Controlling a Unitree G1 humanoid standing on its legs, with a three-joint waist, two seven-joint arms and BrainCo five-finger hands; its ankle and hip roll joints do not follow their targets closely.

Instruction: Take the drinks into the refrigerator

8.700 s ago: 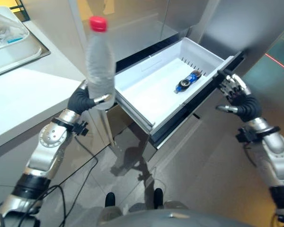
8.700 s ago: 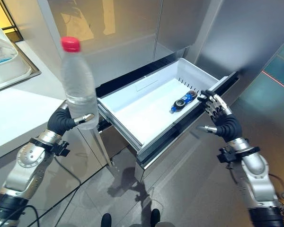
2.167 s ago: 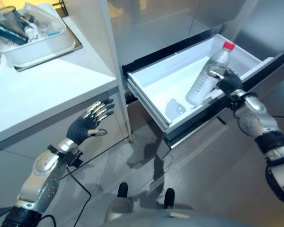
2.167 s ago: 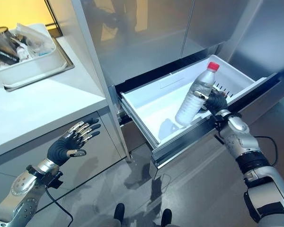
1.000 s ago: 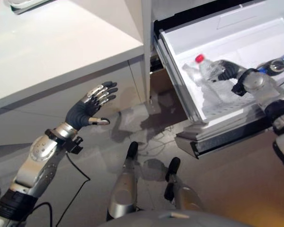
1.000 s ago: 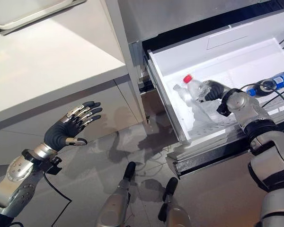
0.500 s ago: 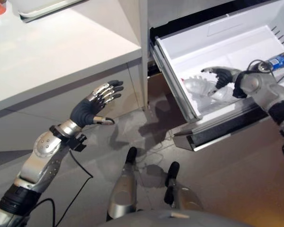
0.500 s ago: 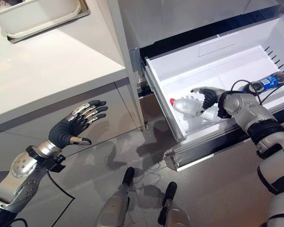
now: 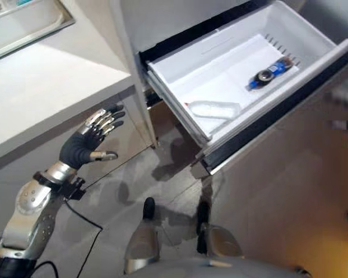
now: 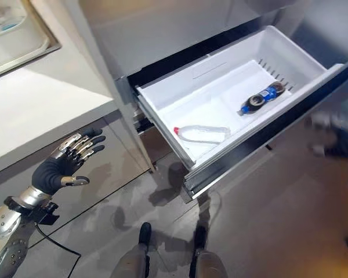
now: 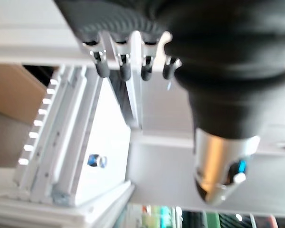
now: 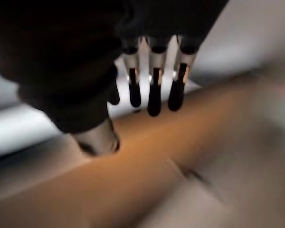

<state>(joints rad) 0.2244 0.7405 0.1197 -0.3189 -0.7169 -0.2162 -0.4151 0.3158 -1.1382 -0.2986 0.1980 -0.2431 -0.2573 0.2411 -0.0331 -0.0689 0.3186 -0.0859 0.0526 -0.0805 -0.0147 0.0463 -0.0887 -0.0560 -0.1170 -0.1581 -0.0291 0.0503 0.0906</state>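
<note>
A clear water bottle [image 10: 202, 134] with a red cap lies on its side near the front left of the open white refrigerator drawer [image 10: 290, 49]. A dark soda bottle [image 10: 260, 98] with a blue label lies further right in the same drawer. My right hand [image 10: 338, 142] is outside the drawer, off its right front corner, apart from both bottles. Its fingers [image 12: 152, 90] are straight and hold nothing. My left hand [image 9: 87, 142] hovers open below the counter, left of the drawer, its fingers [image 11: 118, 61] spread and empty.
A white counter [image 9: 46, 87] runs along the left, with a metal sink tray [image 9: 23, 26] at the far left. The drawer's dark front panel [image 9: 278, 113] juts out over the grey floor. Steel refrigerator doors [image 10: 162, 29] rise behind the drawer.
My right hand has let go of the water bottle and drawn back out of the drawer to the right. The bottle now lies in the drawer. The camera has shifted.
</note>
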